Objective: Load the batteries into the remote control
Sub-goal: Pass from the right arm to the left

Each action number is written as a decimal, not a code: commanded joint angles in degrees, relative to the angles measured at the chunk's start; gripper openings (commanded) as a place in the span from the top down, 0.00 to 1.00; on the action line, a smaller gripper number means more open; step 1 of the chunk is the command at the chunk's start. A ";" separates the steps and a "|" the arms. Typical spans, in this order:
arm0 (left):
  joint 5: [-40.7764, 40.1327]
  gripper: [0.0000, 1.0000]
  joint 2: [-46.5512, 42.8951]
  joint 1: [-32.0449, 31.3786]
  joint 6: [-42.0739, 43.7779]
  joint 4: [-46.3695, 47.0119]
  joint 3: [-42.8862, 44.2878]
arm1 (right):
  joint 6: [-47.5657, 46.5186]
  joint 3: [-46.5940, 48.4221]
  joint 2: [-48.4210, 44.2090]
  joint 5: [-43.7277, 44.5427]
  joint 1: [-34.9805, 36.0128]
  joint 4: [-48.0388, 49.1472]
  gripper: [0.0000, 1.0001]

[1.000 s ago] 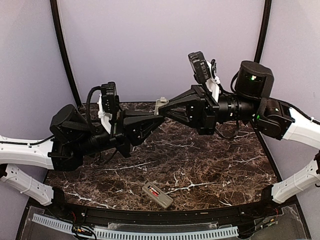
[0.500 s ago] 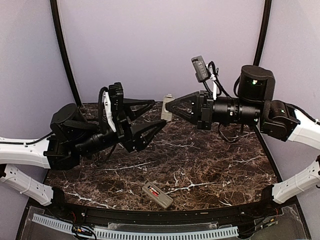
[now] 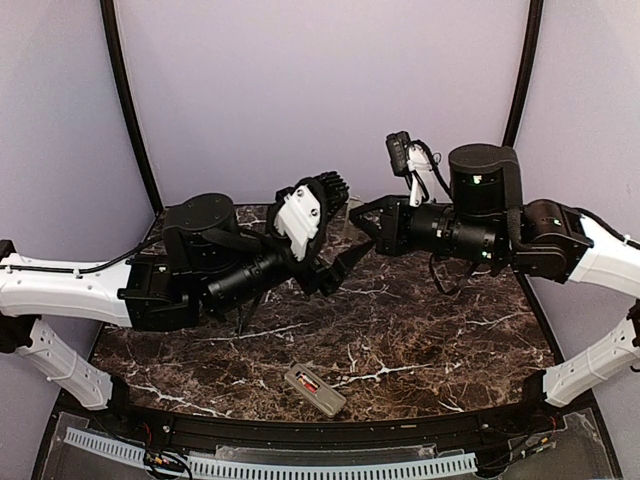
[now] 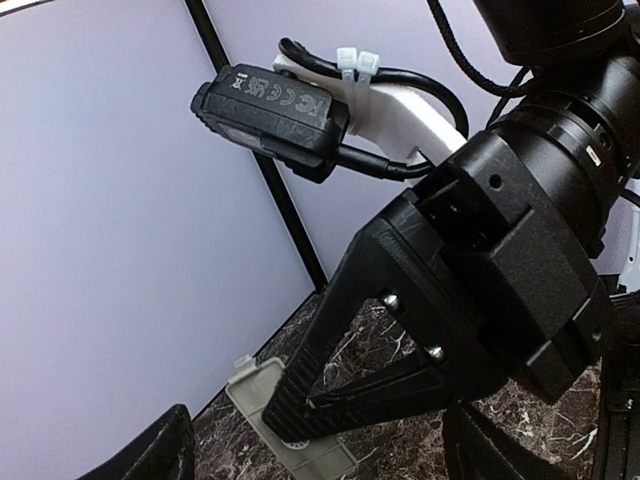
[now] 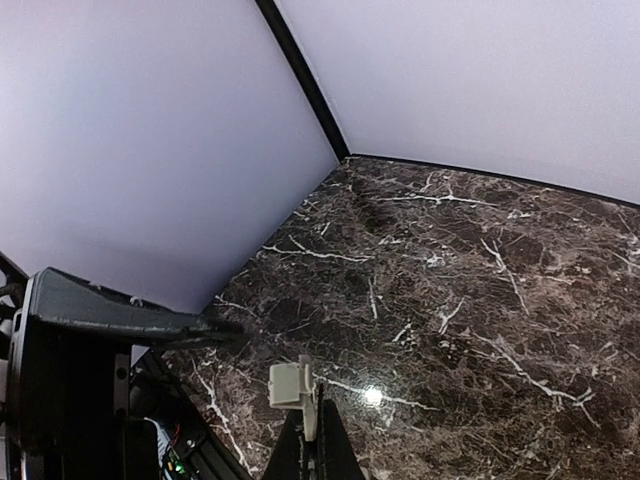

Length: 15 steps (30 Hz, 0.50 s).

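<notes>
Spread wide at the left end effector (image 4: 318, 440), with nothing held in it. Pressed together at the right end effector (image 4: 295, 415), pinching the small grey cover piece (image 4: 262, 390) by its middle. Both up in the air over the dark marble bench (image 3: 450, 330), not touching it.

Pointing tip to tip. Right in front of the left end effector: the cover piece, in line with the gap between the two black fingers (image 4: 160, 450). Near those fingers, but not touching them as far as can be told. Sticking out a little past the tip of the right end effector, with a small tab at one end.

Lying flat on the bench, well below both end effectors and well apart from them: the remote control (image 3: 316, 391). Down near the front edge of the bench, on the side toward the arm bases from the spot where the two tips meet. Turned back side up. Open at the slot in the back, with one red battery (image 3: 309, 384) sitting inside. Too small to tell about a second battery in there.
</notes>
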 commanded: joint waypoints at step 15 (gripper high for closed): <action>-3.59 0.28 1.88 2.03 -10.33 -4.98 1.40 | 0.60 0.81 -1.89 3.66 0.99 1.07 1.00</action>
